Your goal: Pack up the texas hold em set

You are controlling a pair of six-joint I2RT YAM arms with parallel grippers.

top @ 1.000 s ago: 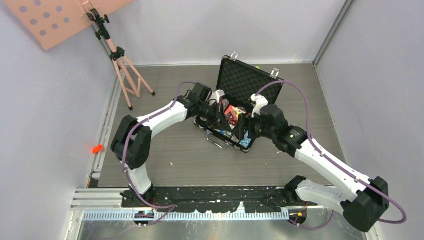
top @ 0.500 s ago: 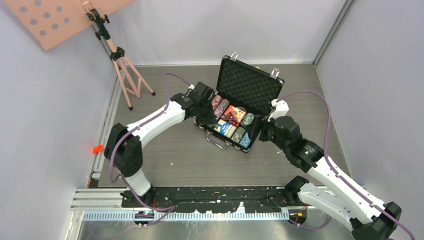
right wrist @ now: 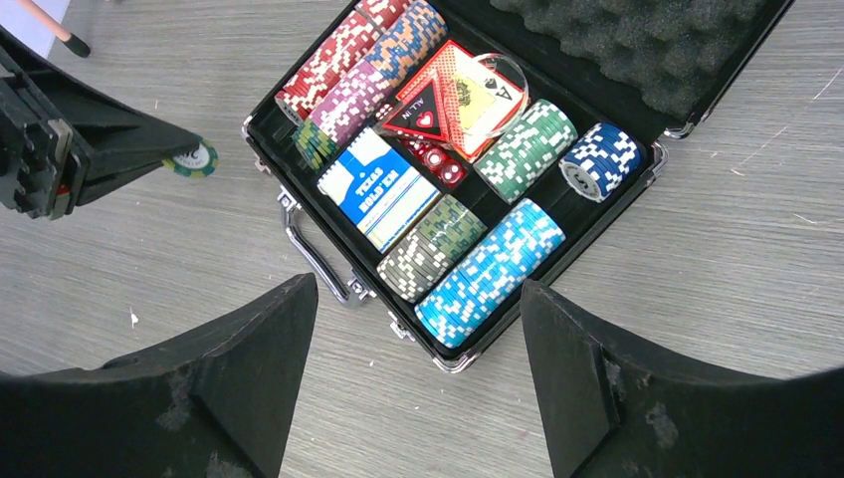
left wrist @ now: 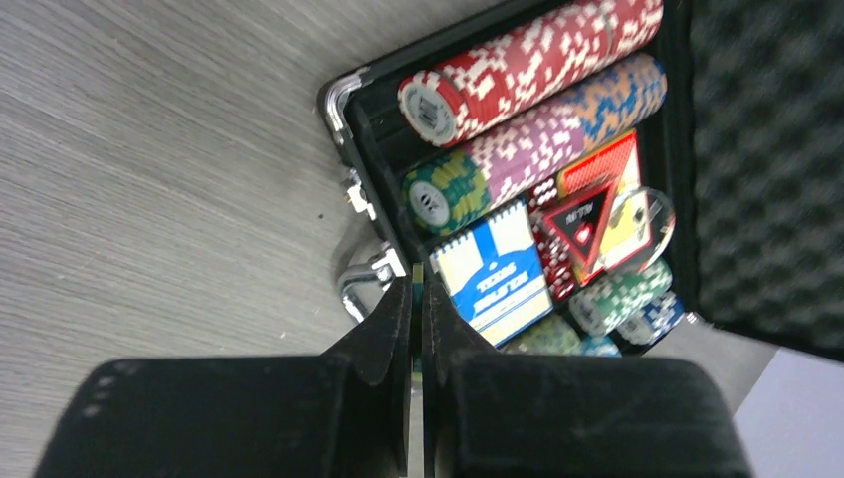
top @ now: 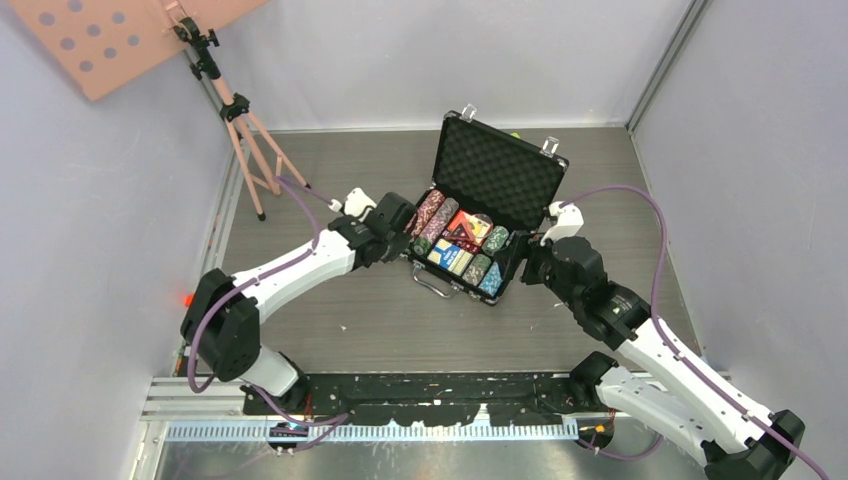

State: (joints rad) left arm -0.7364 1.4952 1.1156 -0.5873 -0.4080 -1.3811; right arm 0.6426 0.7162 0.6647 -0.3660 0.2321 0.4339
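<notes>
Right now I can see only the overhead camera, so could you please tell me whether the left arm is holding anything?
Observer: Yes. The right wrist camera shows the left jaws shut on a green chip, held just outside the left corner of the case.
Operator: Thank you. Are the right jaws carrying anything?
Observer: No. Their own camera shows them wide open with nothing between them, at the right end of the case.
Operator: Is a matching chip already packed?
Observer: It looks so. The left wrist camera shows similar green-and-yellow chips at the handle end of the purple row.
</notes>
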